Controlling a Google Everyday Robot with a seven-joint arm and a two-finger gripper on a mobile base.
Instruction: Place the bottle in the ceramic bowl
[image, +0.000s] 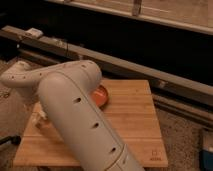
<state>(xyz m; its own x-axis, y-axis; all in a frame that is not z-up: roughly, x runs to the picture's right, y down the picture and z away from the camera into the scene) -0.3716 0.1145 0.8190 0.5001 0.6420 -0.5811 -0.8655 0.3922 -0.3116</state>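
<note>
Looking down over the wooden table (137, 117), we find part of it covered by the robot's thick pale arm (82, 125), which rises from the bottom edge, bends at a rounded elbow and reaches out to the left. The ceramic bowl (102, 96) sits on the table near its far edge, just beside the elbow. We see only its right part, glossy orange inside, because the arm hides the rest. The gripper (40, 119) hangs at the arm's end over the table's left edge, low above the wood and well apart from the bowl. Its claw is spread wide. We cannot tell the bottle apart from the pale shapes around the claw, so we cannot say where it lies; the visible part of the bowl holds nothing. Behind the table a long grey rail (150, 72) runs across in front of a dark wall. A blue object (207, 149) stands on the speckled floor at the right edge.
</note>
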